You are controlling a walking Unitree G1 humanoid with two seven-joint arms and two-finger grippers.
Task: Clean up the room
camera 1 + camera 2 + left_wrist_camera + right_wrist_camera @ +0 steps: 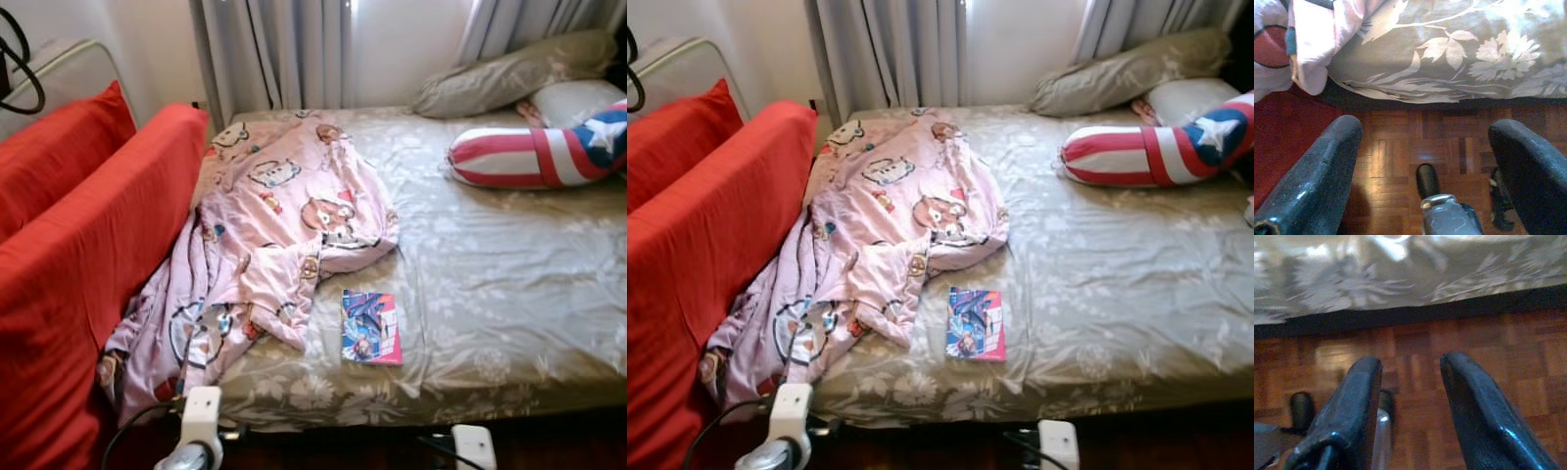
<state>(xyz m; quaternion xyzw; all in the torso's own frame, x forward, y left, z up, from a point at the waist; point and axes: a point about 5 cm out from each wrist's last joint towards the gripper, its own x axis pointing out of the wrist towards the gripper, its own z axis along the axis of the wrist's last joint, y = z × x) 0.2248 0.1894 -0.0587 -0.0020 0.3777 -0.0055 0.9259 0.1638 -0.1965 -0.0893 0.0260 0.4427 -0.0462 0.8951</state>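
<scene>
- A bed point(509, 294) with a grey floral sheet stands before the robot, against a curtained window.
- A crumpled pink cartoon-print blanket point(265, 245) sprawls across the bed's left part, one end hanging off its near edge beside a red sofa point(88, 255).
- A small colourful book point(371, 327) lies flat on the sheet, just right of the blanket, near the front edge.
- A striped star-patterned cushion point(539, 152) rests by grey pillows point(509, 73) at the far right.
- The left end effector point(1425, 161) hangs low over the parquet floor point(1400, 147), fingers spread wide, holding nothing.
- The right end effector point(1410, 401) hangs likewise, fingers parted narrowly, holding nothing.
</scene>
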